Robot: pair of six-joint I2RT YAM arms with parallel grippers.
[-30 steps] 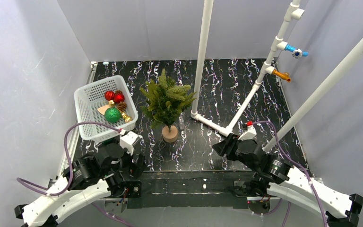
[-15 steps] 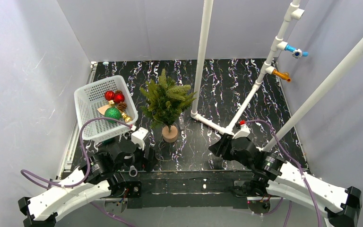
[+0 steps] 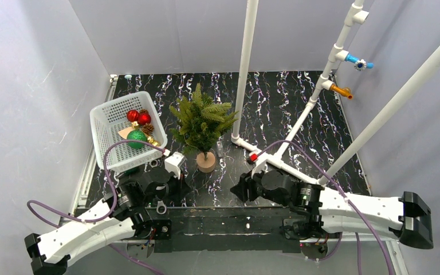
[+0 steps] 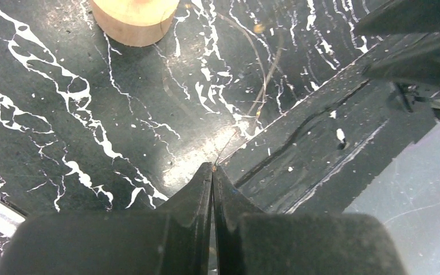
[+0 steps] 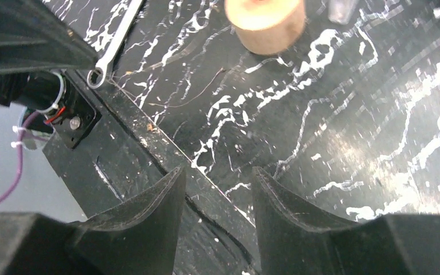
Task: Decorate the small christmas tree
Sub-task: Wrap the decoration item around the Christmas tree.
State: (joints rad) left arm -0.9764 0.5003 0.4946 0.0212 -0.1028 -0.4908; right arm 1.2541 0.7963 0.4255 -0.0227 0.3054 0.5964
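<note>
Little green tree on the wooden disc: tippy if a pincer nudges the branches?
Probably top-heavy: the small green artificial christmas tree spreads bushy branches well wider than its round tan wooden base. The needle branches likely flex under contact, but a high sideways push may tip it.

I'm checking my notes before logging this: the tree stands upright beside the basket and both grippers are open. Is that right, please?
Not quite: only the right gripper is open. The left wrist view shows the left gripper shut, its jaws pressed together. The tree does stand upright beside the basket.
</note>
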